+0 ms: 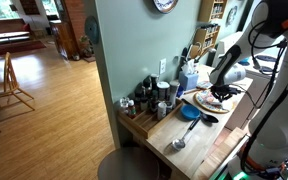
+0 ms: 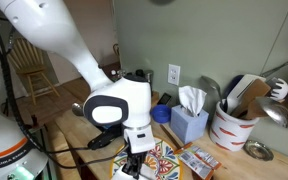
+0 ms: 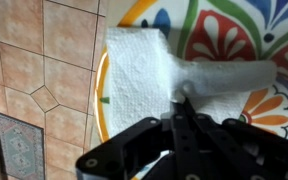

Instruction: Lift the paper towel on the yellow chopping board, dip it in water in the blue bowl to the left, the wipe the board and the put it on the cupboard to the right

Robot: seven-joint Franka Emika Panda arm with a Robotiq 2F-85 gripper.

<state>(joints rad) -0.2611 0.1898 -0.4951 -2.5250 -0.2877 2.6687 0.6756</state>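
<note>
Because the tool (image 3: 184, 100) is shut on only a thin raised fold of the paper towel (image 3: 139, 65), the hold looks slight, and that is the main risk. The towel lies mostly flat on the yellow chopping board (image 3: 234, 35), reaching toward its rim on one side. A quick lift could let the soft paper slip free or tear at the pinch. In an exterior view the blue bowl (image 1: 189, 113) stands near the board on the worktop (image 1: 199, 148), with a black spoon (image 1: 179, 141) just beside it. A careless carry could clip that spoon, or nudge the shallow bowl and spill water. Once wet, the paper will likely be weaker and may shred during wiping. The cupboard I cannot make out with certainty.
</note>
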